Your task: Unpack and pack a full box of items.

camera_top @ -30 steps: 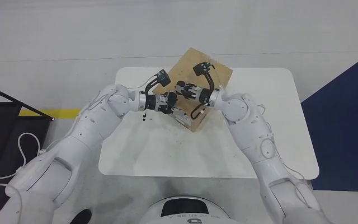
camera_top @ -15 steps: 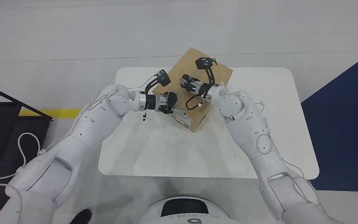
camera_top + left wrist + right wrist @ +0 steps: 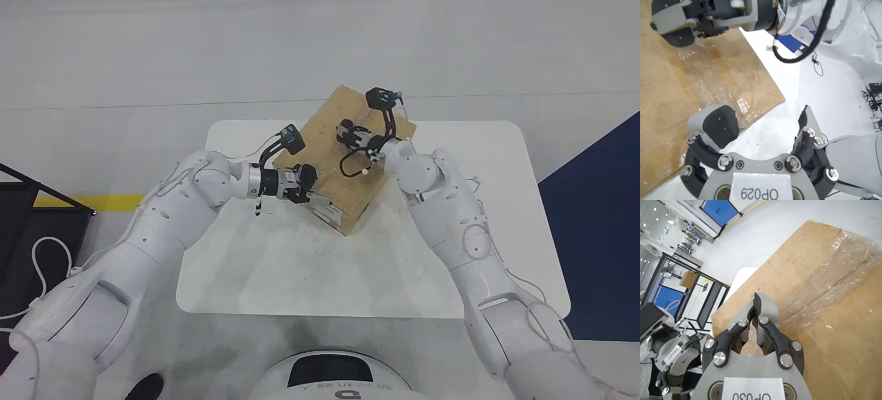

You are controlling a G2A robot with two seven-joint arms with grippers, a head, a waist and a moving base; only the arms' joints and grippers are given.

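Pale grey floor all round, crossed at the left by a yellow line (image 3: 100,203). Dark blue panel (image 3: 600,220) at the right edge, black rack (image 3: 20,200) at the left edge.

White table (image 3: 300,270) in the middle, rounded at the corners.

Cardboard box (image 3: 325,125) at the far middle of the table, turned cornerwise, its far corner reaching past the table's far edge. Closed on top, flaps sealed under a wide strip of wrinkled clear tape (image 3: 829,291) running along the seam and down over the box's edge.

Right gripper (image 3: 345,133) low over the box top near its middle, close to the taped seam. Fingers pressed together at the tips, pad against pad (image 3: 755,306). Cannot tell whether any tape is caught between them.

Left gripper (image 3: 306,192) at the near-left side of the box, by the taped edge. Spread wide (image 3: 764,123), holding nothing: one pad above the box's taped rim, the other out over bare table. Cannot tell whether the pad touches the box.

Both grippers near each other, not touching.
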